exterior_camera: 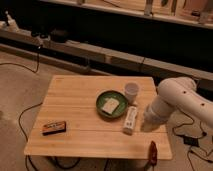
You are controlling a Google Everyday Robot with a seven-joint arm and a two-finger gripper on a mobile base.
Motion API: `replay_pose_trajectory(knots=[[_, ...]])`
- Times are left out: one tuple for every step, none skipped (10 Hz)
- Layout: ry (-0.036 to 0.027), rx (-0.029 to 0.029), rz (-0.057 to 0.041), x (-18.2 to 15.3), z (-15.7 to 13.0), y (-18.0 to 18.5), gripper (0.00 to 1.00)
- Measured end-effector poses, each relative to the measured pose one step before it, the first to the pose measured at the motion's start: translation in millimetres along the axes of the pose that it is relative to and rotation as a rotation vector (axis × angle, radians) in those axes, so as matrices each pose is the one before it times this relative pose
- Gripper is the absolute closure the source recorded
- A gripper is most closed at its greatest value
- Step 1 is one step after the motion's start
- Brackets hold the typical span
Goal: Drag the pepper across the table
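While bowl point(99, 101) holds pale slab point(110, 105), gripper point(148, 124) beside bottle point(130, 120)

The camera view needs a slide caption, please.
Gripper well above the table near its right edge, beside a white bottle; red pepper at the front-right corner.
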Motion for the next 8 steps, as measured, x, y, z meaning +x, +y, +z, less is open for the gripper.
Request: replay_pose_trajectory(knots=[[-0.02332, -0.03236, 0.05201, -6.05, 1.37, 27.26, 0.99], [-0.01310, -0.04331, 0.04401, 0.75, 4.99, 28.48, 1.00], [0.00760, -0.02086, 0.01757, 5.55, 3.05, 13.07, 0.97], [0.01197, -0.01356, 0.01280, 6.57, 3.14, 9.53, 0.95], [0.00065, 0.00053, -0.00199, 0.55, 0.23, -1.26, 0.95], [-0.00005, 0.00011, -0.00138, 0.10, 0.21, -0.70, 0.95], [0.00022, 0.00011, 0.00019, 0.09, 0.00, 0.03, 0.95], [0.00019, 0.00019, 0.00032, 0.02, -0.12, 0.10, 0.95]])
